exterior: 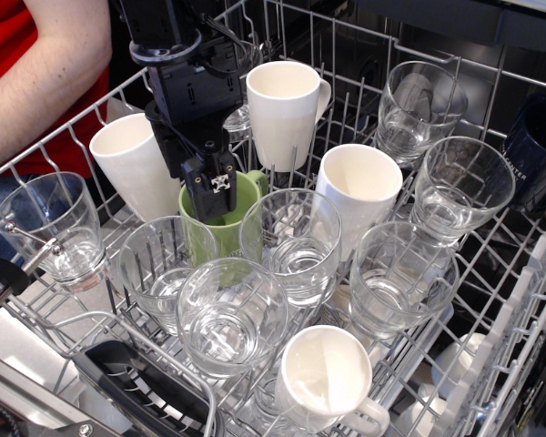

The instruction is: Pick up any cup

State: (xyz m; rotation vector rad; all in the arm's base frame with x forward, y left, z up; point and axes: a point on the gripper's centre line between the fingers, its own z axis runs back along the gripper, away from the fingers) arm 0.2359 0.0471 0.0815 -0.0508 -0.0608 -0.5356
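Several clear glass tumblers stand in a wire dishwasher rack [68, 300]. One cup [291, 241] is at the centre, another [229, 314] in front of it, one [164, 264] to its left and one [53, 223] at the far left. More stand at the right [400, 278], [461, 187] and at the back [420, 100]. My black gripper [214, 196] points down over the green mug [227, 232], just behind and left of the centre cup. Its fingers overlap from this angle, so no gap shows. It holds nothing that I can see.
White ceramic mugs stand at the left [132, 164], back [285, 109], centre right [359, 191] and front [326, 378]. A dark blue mug [539, 137] is at the far right. A person's arm [36, 82] in a red shirt is at the upper left.
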